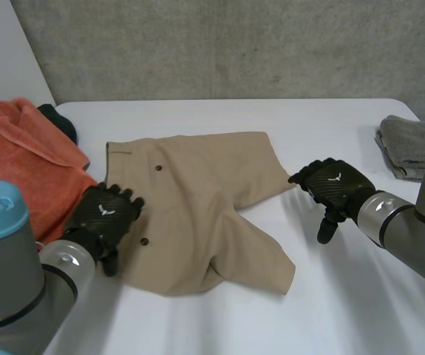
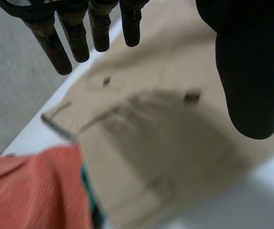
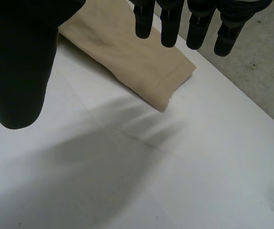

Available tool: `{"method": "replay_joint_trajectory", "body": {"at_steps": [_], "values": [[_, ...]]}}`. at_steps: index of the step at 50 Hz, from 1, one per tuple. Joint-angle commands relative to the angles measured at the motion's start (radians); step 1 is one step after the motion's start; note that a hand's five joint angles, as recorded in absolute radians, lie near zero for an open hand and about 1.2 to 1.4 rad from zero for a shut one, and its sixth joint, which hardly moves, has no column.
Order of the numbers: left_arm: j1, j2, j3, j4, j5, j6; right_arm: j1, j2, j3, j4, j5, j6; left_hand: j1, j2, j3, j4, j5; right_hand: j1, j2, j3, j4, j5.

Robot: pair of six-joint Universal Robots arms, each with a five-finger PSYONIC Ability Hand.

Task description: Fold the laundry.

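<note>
1. An orange towel (image 1: 27,163) lay in a heap at the left side of the table (image 1: 330,296). A dark green cloth (image 1: 63,124) peeked out behind it.
2. The left hand (image 1: 107,214) was over the waist edge of the shorts (image 1: 205,207). Its fingers were straight, its thumb was apart, and it held nothing. It did not touch the cloth.
3. The tan shorts lay in the middle of the table. The waist was just beside the towel. The far leg lay flat and the near leg was rumpled.
4. The right hand (image 1: 330,185) was over bare table, just beside the hem of the far leg. Its fingers were straight and it held nothing.
5. A grey cloth (image 1: 408,144) lay at the right edge, well apart from the shorts.
6. What could go wrong:
   - The left hand could grab the towel too, because the towel was so close to the waist.
   - The right hand could pinch only air, because it was beside the hem and not on it.
   - The fold could come out crooked, because the near leg was bunched up.
7. Counts: one towel, one green cloth, one pair of shorts with two legs, two dark buttons (image 1: 158,168) that I could see, one grey cloth, two hands.
</note>
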Motion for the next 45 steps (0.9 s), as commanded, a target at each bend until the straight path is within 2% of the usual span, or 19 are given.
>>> {"method": "replay_joint_trajectory", "body": {"at_steps": [1,6,8,10,12,13,14,19,24,28,31,36,39,43,44,45], "values": [[0.152,-0.101,-0.073,0.138,0.064,0.160,-0.004,0.009,0.008,-0.008,0.011,-0.011,0.106,0.099,0.096,0.101,0.083,-0.043,-0.030,-0.030,-0.029,-0.047],[0.235,-0.180,-0.090,0.299,0.158,0.203,-0.002,0.016,0.008,-0.008,0.015,-0.018,0.326,0.319,0.316,0.321,0.303,-0.043,-0.030,-0.030,-0.029,-0.047],[0.241,-0.197,-0.087,0.333,0.175,0.208,-0.001,0.018,0.008,-0.009,0.018,-0.018,0.355,0.348,0.345,0.350,0.332,-0.043,-0.030,-0.030,-0.029,-0.047],[0.244,-0.214,-0.083,0.373,0.183,0.208,-0.001,0.018,0.010,-0.011,0.020,-0.018,0.499,0.492,0.489,0.494,0.476,-0.043,-0.030,-0.030,-0.029,-0.047],[0.243,-0.220,-0.080,0.399,0.183,0.211,-0.001,0.018,0.011,-0.012,0.023,-0.018,0.727,0.720,0.717,0.722,0.704,-0.043,-0.030,-0.030,-0.029,-0.047],[0.240,-0.220,-0.073,0.425,0.180,0.212,-0.002,0.018,0.011,-0.016,0.026,-0.018,1.034,1.026,1.024,1.029,1.010,-0.043,-0.030,-0.030,-0.029,-0.047],[0.238,-0.218,-0.067,0.442,0.175,0.209,-0.002,0.016,0.011,-0.016,0.029,-0.018,1.188,1.181,1.178,1.183,1.165,-0.043,-0.030,-0.030,-0.029,-0.047],[0.209,-0.185,-0.019,0.540,0.111,0.194,-0.007,0.015,0.013,-0.028,0.037,-0.020,1.198,1.191,1.188,1.193,1.175,-0.043,-0.030,-0.030,-0.029,-0.047],[0.110,-0.059,0.129,0.641,0.017,0.133,-0.007,0.007,0.013,-0.035,0.038,-0.017,1.198,1.191,1.188,1.193,1.175,-0.043,-0.030,-0.030,-0.029,-0.047],[0.038,-0.004,0.316,0.648,-0.018,0.053,-0.011,-0.002,0.016,-0.037,0.038,-0.015,1.198,1.191,1.188,1.193,1.175,-0.043,-0.030,-0.030,-0.029,-0.047],[-0.015,-0.023,0.444,0.614,-0.018,0.018,-0.019,-0.008,0.017,-0.040,0.040,-0.012,1.198,1.191,1.188,1.193,1.175,-0.043,-0.030,-0.030,-0.029,-0.047],[-0.137,-0.147,0.701,0.438,0.022,-0.041,-0.053,-0.023,0.014,-0.060,0.047,0.014,1.198,1.191,1.188,1.193,1.175,-0.043,-0.030,-0.030,-0.029,-0.047],[-0.194,-0.207,0.752,0.372,0.052,-0.068,-0.074,-0.028,0.010,-0.069,0.052,0.035,1.198,1.191,1.188,1.193,1.175,-0.043,-0.030,-0.030,-0.029,-0.047],[-0.292,-0.292,0.754,0.315,0.141,-0.127,-0.114,-0.030,-0.006,-0.078,0.061,0.071,1.198,1.191,1.188,1.193,1.175,-0.043,-0.030,-0.030,-0.029,-0.047],[-0.332,-0.322,0.734,0.315,0.187,-0.148,-0.131,-0.028,-0.013,-0.081,0.066,0.084,1.160,1.153,1.150,1.155,1.137,-0.043,-0.030,-0.030,-0.029,-0.047],[-0.354,-0.339,0.724,0.316,0.209,-0.157,-0.139,-0.027,-0.019,-0.082,0.069,0.091,0.991,0.984,0.981,0.986,0.968,-0.043,-0.030,-0.030,-0.029,-0.047]]}}
